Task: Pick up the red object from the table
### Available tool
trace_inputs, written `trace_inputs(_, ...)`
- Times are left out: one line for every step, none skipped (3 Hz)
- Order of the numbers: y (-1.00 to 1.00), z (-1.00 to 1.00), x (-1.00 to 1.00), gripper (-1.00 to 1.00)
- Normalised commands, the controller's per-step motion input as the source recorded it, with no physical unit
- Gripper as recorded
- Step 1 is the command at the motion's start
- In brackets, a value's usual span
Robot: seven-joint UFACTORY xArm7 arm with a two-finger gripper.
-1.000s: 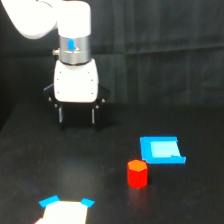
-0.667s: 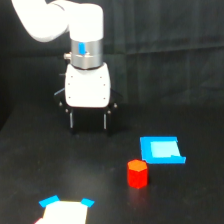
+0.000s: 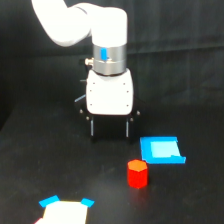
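Note:
The red object (image 3: 137, 173) is a small red-orange hexagonal block standing upright on the black table (image 3: 200, 200), right of centre in the exterior view. My gripper (image 3: 109, 135) hangs from the white arm, fingers pointing down and spread apart, open and empty. It is up and to the exterior view's left of the block, clear of it, with its fingertips (image 3: 127, 134) above the block's top in the frame.
A flat blue piece (image 3: 161, 150) lies just behind and to the exterior view's right of the red block. A white card with blue corners (image 3: 65, 210) lies at the bottom left. A black curtain backs the scene.
The arm and gripper have moved toward the exterior view's right and closer to the red block. The block and the blue piece have not moved.

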Motion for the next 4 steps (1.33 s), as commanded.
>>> trace_inputs(-0.86, -1.00, 0.11, 1.00)
trace_inputs(-0.93, -1.00, 0.27, 1.00)
trace_inputs(-1.00, -1.00, -0.01, 0.60)
trace_inputs(-1.00, -0.38, 0.33, 0.82)
